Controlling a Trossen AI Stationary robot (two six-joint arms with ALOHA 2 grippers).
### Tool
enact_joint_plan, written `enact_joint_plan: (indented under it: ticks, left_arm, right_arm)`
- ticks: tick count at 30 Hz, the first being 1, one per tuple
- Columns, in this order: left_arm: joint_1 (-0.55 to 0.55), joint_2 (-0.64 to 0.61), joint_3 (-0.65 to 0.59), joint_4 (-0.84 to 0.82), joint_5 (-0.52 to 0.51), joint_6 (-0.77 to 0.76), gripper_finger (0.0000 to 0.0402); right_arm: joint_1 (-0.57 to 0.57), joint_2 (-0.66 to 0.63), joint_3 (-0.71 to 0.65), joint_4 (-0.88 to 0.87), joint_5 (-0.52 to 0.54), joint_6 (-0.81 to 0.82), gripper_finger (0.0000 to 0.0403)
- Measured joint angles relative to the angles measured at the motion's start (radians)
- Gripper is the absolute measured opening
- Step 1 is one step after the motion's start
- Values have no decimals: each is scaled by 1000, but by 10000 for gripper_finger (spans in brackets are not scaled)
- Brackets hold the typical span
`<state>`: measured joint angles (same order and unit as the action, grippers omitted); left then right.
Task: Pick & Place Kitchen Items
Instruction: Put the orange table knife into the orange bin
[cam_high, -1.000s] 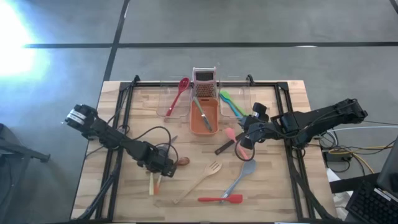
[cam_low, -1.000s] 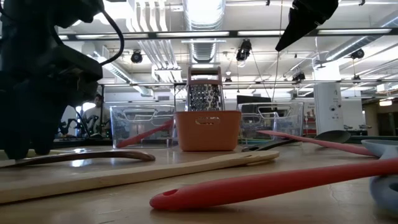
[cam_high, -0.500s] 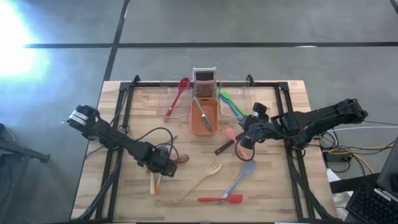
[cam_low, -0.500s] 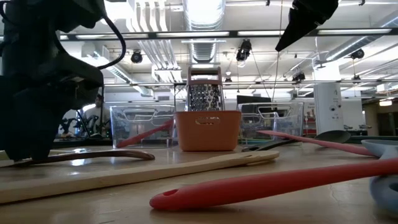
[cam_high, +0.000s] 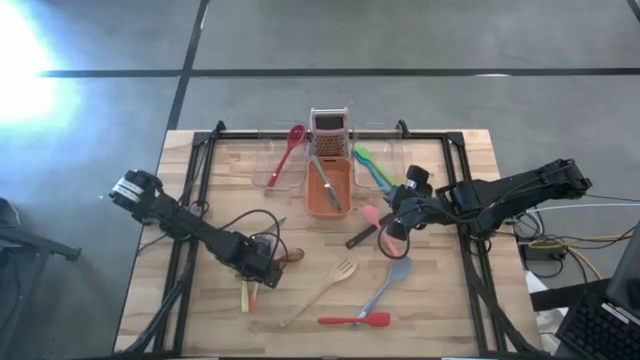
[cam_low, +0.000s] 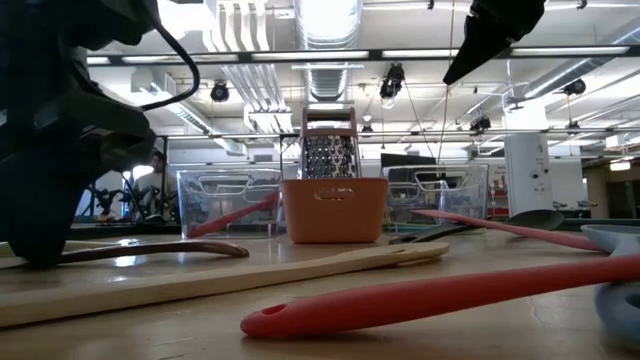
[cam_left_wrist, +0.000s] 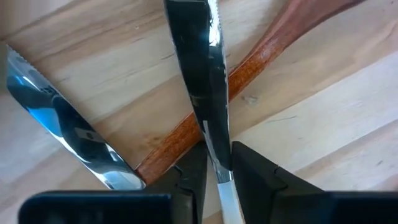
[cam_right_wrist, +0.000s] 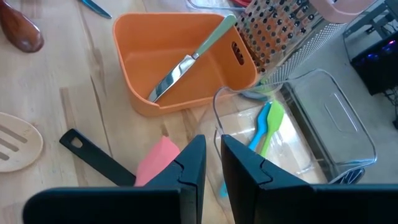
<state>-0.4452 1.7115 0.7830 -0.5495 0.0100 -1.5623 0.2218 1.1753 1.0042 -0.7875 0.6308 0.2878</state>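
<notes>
Currently, operator, your count:
Left gripper (cam_left_wrist: 216, 177): fingers pinched on one knife (cam_left_wrist: 208, 93) blade, low on table (cam_high: 440, 310), crossing a brown spoon (cam_left_wrist: 249, 65).
Right gripper (cam_right_wrist: 211, 163): narrow, holding nothing, hovering above pink spatula (cam_right_wrist: 158, 158).
Orange tub (cam_high: 327, 187): one knife inside.
Clear tubs: two.

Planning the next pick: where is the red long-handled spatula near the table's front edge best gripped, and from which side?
Take the red long-handled spatula at mid-handle, straight down from above, fingers across it. It rests across the grey-blue spoon's handle close to the spatula's head, while the mid-handle lies clear.
</notes>
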Motion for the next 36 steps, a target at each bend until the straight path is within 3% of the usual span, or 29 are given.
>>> enact_joint_plan:
  ticks: [10,25,30,36]
  left_arm:
    - [-6,-31,-7,5,-26,49,37]
    - [-4,-155,13,0,-17,114,37]
    - [1,-207,10,55,-106,168,37]
    - [3,-220,10,177,-99,267,37]
  right_arm:
    - [0,0,0,6,0,-1,44]
    - [0,0,0,10,0,-4,44]
    - [0,0,0,10,0,-4,43]
    - [0,0,0,13,0,-4,45]
